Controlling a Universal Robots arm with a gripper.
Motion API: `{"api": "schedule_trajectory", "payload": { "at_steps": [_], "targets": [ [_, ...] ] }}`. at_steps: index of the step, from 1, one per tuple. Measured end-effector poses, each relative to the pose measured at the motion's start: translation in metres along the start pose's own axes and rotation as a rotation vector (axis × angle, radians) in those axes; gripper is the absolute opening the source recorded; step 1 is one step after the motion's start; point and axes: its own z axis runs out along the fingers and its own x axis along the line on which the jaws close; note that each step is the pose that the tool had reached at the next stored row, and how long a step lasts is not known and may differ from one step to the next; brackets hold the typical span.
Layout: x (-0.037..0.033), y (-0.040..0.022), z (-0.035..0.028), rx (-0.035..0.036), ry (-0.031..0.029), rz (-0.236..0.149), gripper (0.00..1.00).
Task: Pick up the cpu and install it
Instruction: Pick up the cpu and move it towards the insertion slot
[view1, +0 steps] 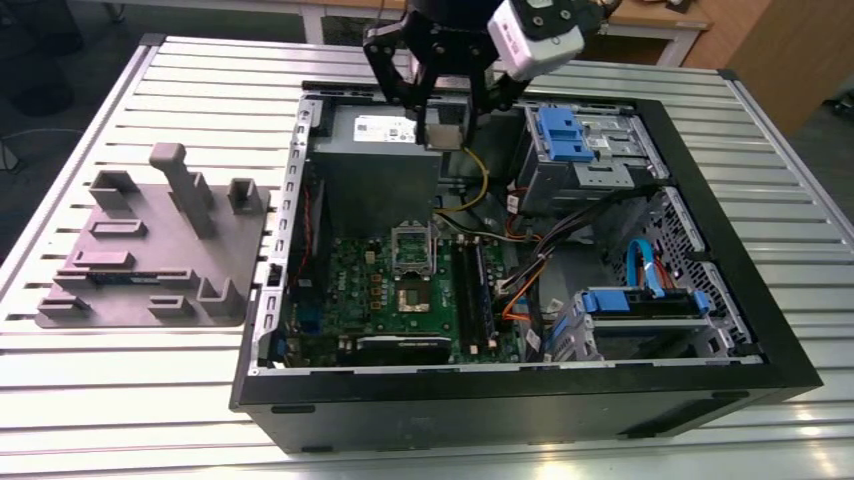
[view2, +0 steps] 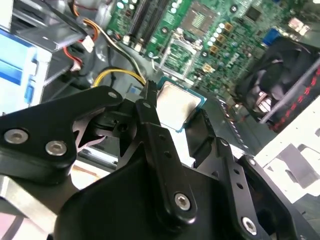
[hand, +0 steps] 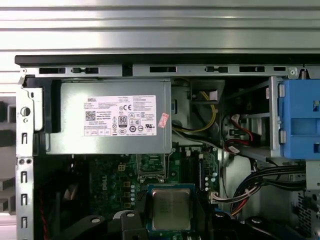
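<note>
- The tool (view2: 175, 107) is clamped on the cpu (hand: 171, 210), one finger at each opposite edge.
- It hangs over the open computer case (view1: 534, 400), above the power supply (hand: 110, 120).

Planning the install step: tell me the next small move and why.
Probably carry the square silver-topped cpu across to the open metal socket on the green motherboard. The black gripper holds it by its edges beside the grey metal power-supply box, not yet above the socket.
</note>
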Motion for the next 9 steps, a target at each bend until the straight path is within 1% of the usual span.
{"api": "schedule_trajectory", "payload": {
  "at_steps": [2,4,8,9],
  "targets": [
    [-0.0066,0.0001,0.0016,0.0,-0.0003,0.0,0.47],
    [-0.0106,0.0002,0.0041,-0.0002,-0.0017,0.0,0.47],
    [-0.0147,0.0001,0.0098,-0.0003,-0.0064,0.0,0.47],
    [-0.0148,0.0001,0.0101,-0.0001,-0.0064,0.0,0.47]
  ]
}}
